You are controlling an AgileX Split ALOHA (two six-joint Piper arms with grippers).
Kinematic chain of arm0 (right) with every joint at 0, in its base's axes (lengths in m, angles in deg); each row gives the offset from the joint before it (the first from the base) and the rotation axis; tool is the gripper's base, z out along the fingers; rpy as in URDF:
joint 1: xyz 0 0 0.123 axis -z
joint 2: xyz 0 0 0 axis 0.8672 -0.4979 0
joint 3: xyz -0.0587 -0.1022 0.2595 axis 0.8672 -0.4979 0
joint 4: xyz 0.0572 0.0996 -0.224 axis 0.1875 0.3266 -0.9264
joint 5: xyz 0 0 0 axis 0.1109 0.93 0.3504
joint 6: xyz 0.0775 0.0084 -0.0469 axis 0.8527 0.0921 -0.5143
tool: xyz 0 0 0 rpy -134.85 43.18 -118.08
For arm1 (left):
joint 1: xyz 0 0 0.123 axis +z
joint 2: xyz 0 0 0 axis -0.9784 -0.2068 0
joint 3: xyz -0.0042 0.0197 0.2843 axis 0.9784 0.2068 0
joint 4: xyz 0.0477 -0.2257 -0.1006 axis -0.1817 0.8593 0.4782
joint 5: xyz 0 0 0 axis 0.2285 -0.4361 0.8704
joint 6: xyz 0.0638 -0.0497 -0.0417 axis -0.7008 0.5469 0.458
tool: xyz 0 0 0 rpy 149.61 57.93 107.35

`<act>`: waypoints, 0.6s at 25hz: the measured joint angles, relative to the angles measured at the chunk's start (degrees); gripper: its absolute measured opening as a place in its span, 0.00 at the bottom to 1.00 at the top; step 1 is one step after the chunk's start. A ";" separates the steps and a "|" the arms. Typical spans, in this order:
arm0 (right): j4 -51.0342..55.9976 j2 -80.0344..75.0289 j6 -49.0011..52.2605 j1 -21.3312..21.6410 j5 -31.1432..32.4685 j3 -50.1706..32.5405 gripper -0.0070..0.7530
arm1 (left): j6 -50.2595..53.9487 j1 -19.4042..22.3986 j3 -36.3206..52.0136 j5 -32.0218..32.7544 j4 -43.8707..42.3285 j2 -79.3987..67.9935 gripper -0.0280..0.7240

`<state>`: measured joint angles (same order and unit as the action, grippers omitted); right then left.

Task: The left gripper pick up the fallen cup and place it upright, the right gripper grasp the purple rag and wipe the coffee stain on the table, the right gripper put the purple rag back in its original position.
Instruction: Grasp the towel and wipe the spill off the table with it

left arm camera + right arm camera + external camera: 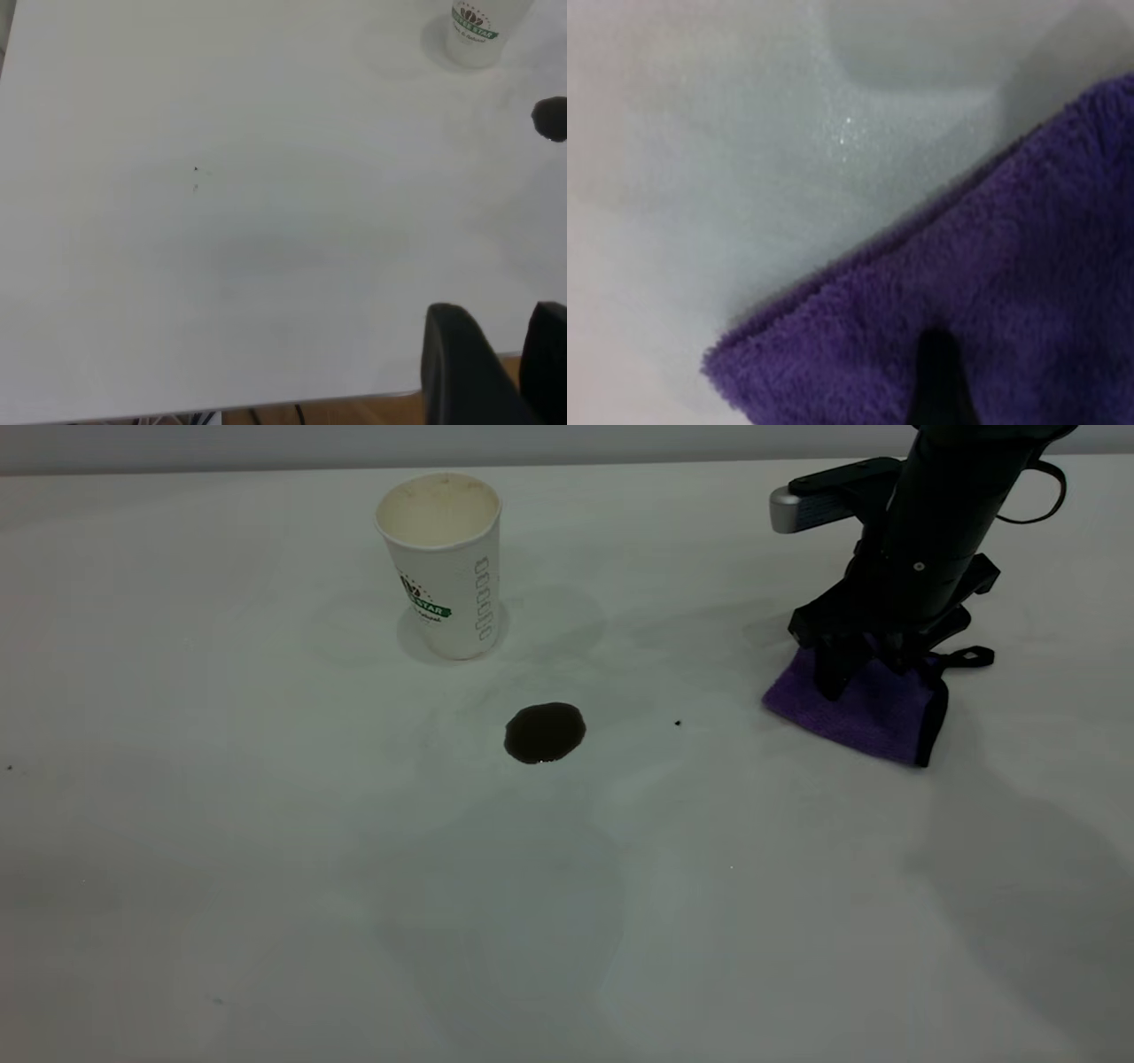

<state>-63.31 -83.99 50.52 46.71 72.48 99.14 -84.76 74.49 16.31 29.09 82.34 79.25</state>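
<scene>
The cup (443, 567) stands upright at the back left of the table (266, 868), mouth up; the left wrist view shows it far off (474, 31). The coffee stain (544, 732) lies in front of it and to its right, and shows at the edge of the left wrist view (551, 118). My right gripper (864, 673) is down on the purple rag (873, 708) at the right, fingers spread on the cloth. One dark finger (939, 376) presses into the rag (992, 292). My left gripper (509, 323) is nearly shut and empty over the table's near edge, outside the exterior view.
A tiny black speck (678, 723) lies between the stain and the rag. The rag's black loop (970, 657) sticks out to the right. The table edge (266, 403) and wooden floor show under the left gripper.
</scene>
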 joint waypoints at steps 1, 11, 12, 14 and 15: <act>0.21 -0.05 0.00 -0.48 -0.34 0.01 0.79 | 0.00 0.00 0.00 0.00 0.00 0.00 0.35; 6.51 -0.33 -0.05 -13.54 -4.97 0.06 0.79 | 0.00 0.00 0.00 0.05 0.00 0.00 0.35; 7.70 -0.33 -0.05 -14.81 -5.34 0.06 0.79 | 0.00 0.00 0.00 0.05 0.00 0.00 0.35; 10.23 -0.33 -0.05 -17.86 -6.35 0.06 0.79 | 0.00 0.00 0.00 0.05 0.00 0.00 0.35; 11.66 -0.38 -0.05 -19.34 -6.81 0.06 0.79 | 0.00 0.00 0.00 0.05 0.00 0.00 0.35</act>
<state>-51.65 -84.37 50.47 27.37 65.67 99.19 -84.76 74.49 16.31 29.14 82.34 79.25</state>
